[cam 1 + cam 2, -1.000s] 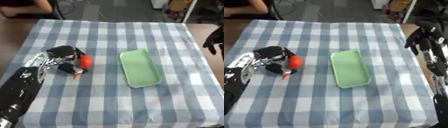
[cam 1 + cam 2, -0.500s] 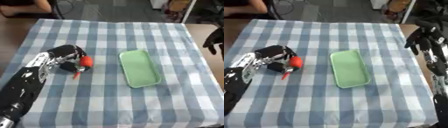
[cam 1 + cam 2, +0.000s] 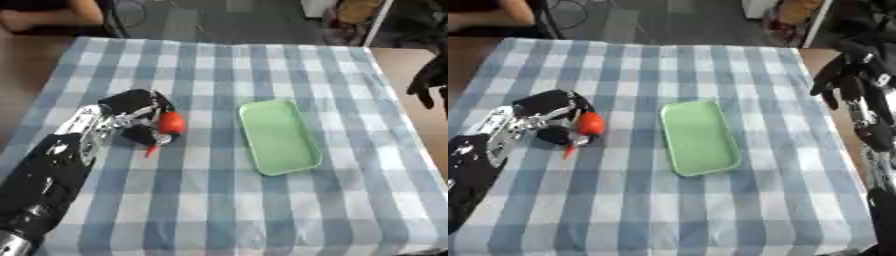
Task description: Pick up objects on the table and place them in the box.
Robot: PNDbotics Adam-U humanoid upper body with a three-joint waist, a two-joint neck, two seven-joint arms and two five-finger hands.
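Red-orange object (image 3: 169, 122) grasped in curled fingers of left hand (image 3: 133, 111), left of green tray (image 3: 278, 136) on checked cloth (image 3: 262, 210). Right hand (image 3: 843, 75) is held raised, far right.

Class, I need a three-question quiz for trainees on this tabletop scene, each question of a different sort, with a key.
1. True or false: the red object lies inside the green tray.
2. Which hand holds the red object? A) left hand B) right hand
3. Fill in: the tablecloth has a blue and white ____ pattern.

Key: 1 false; 2 A; 3 checked.
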